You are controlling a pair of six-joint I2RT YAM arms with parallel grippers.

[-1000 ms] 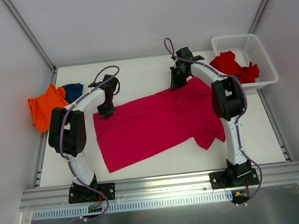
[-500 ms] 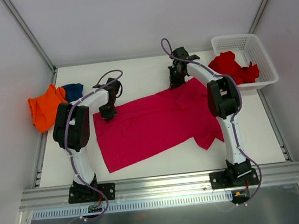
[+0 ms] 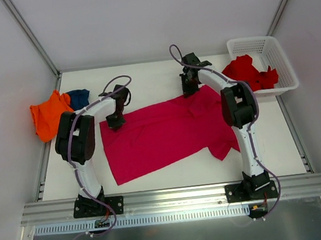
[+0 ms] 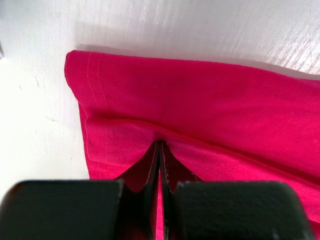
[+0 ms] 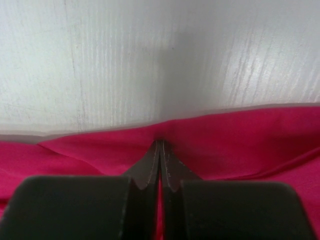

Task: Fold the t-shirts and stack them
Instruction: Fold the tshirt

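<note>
A magenta t-shirt (image 3: pixel 162 132) lies spread across the middle of the white table. My left gripper (image 3: pixel 114 121) is shut on its far left corner; the left wrist view shows the hem (image 4: pixel 100 100) pinched between the closed fingers (image 4: pixel 159 150). My right gripper (image 3: pixel 190 87) is shut on the shirt's far edge near the right sleeve; the right wrist view shows a fold of magenta cloth (image 5: pixel 225 140) clamped at the fingertips (image 5: pixel 160 147). Both hold the cloth low at the table.
A folded orange shirt (image 3: pixel 47 113) and a dark blue one (image 3: pixel 78 97) lie at the left edge. A white basket (image 3: pixel 285 63) at the back right holds red shirts (image 3: pixel 251 72). White walls enclose the table.
The right gripper has moved a little to the left. The left gripper has barely moved.
</note>
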